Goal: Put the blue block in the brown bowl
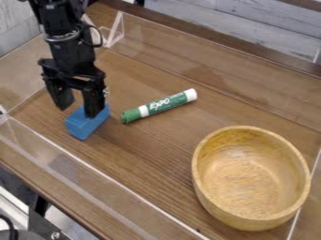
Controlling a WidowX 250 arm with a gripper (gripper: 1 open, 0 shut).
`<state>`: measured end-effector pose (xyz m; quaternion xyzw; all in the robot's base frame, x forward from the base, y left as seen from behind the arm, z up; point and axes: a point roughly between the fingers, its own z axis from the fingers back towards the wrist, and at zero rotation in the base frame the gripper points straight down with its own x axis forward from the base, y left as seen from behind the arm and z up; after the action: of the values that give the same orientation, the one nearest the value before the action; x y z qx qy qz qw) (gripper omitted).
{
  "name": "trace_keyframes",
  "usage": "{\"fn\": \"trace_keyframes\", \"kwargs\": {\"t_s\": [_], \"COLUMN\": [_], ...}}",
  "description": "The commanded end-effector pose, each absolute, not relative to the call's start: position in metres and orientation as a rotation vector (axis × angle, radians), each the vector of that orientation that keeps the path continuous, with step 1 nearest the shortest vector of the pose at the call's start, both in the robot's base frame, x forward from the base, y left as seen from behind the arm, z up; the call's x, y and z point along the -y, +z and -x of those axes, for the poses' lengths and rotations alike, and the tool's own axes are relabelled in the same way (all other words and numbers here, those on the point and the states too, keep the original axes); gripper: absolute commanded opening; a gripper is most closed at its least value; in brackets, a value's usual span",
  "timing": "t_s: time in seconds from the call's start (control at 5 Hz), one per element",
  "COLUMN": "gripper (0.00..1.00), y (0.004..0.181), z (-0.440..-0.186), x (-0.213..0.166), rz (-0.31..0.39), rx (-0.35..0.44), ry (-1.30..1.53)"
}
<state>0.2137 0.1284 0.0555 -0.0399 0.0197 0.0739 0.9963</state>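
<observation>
The blue block (pixel 85 123) lies on the wooden table (pixel 226 70) at about nine o'clock from the middle of the view, with nothing lying on top of it. Going by size, the table comes first, one brown surface with a low clear wall (pixel 75 169) running along its near-left edge and a second clear panel (pixel 119 28) standing at about eleven o'clock. Next is the one brown bowl (pixel 251 177), a wide round wooden dish at about five o'clock, upright, empty inside, and well apart from the block. The single black robot arm (pixel 60 23) comes down from eleven o'clock, its gripper (pixel 75 98) pointing straight down at the block. Then there is one green-and-white marker (pixel 160 104), lying flat near the centre, its green end near the block's right side, apart from it, and its white end pointing toward two o'clock; it sits off the straight line between block and bowl, a little toward twelve o'clock. Smallest is the block itself, one only. The jaws stand spread wide, one finger on either side above the block's top, the fingertips just over or at its upper edge; they grip nothing, and I cannot tell whether they touch the block.
</observation>
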Motion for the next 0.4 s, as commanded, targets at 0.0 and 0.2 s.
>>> {"fn": "trace_keyframes", "kwargs": {"t_s": [0.0,0.2], "gripper": [1.0,1.0], "y": [0.0645,0.0651], "z": [-0.2184,-0.2186], "x": [-0.1349,-0.1353], "rz": [0.072,0.077], "rx": [-0.003,-0.006], "ry": [0.162,0.164]}}
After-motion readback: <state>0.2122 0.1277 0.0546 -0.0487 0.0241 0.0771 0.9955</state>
